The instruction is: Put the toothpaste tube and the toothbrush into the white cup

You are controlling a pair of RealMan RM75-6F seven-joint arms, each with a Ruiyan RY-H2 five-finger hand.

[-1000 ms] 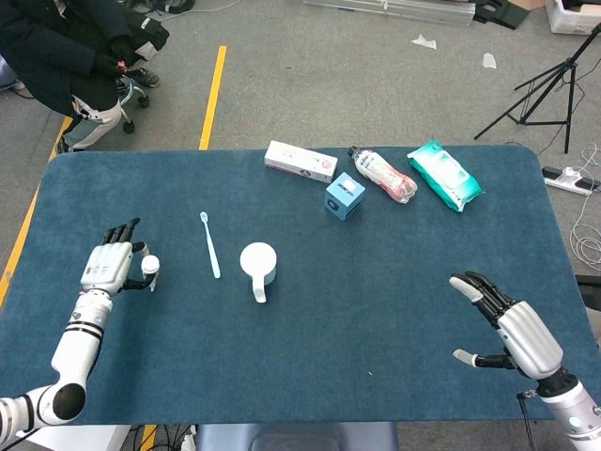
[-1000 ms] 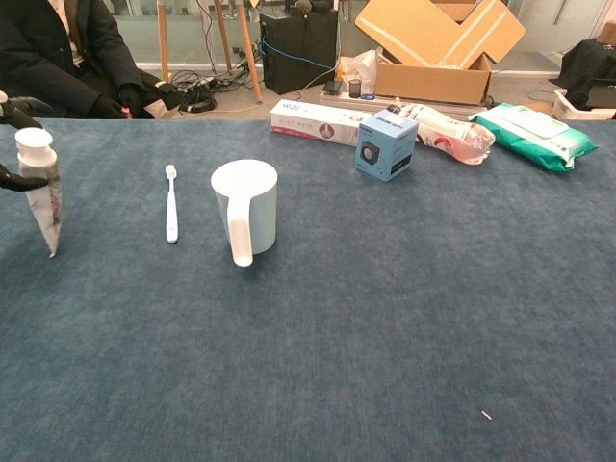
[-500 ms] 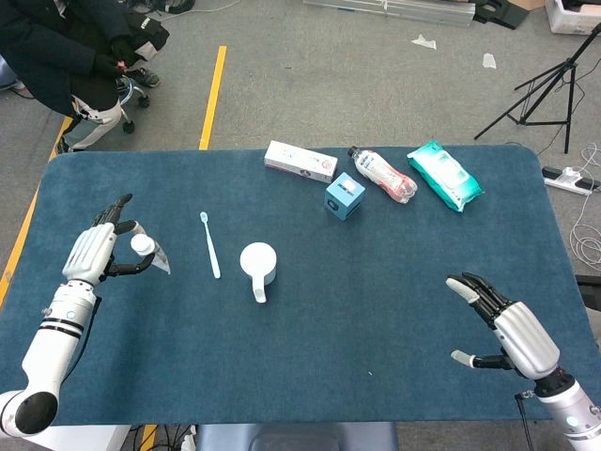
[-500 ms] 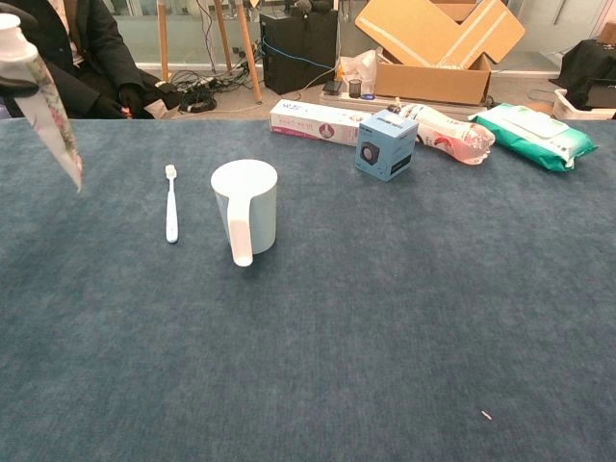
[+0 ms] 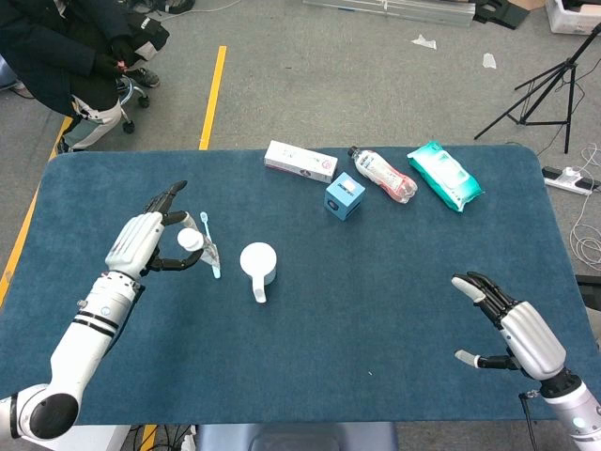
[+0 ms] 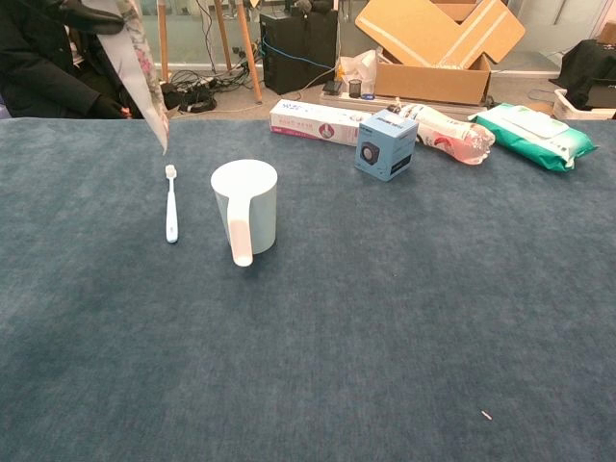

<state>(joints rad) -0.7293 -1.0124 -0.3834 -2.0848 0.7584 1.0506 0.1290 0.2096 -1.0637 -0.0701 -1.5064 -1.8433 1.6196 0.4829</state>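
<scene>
Left hand (image 5: pixel 143 242) grips white-capped patterned toothpaste tube (image 6: pixel 141 69) above white toothbrush (image 6: pixel 170 204), left of white cup (image 5: pixel 258 263); right hand (image 5: pixel 516 331) open, empty.

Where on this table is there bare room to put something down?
Bare cloth spans the near half, between the white cup and the right hand. The far edge is crowded: toothpaste box, blue box, bottle, wipes pack.

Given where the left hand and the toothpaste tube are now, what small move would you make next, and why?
Probably carry the left hand a little further right. It holds the toothpaste tube by its cap end above the toothbrush, short of the white cup, whose mouth is open and upright.
</scene>
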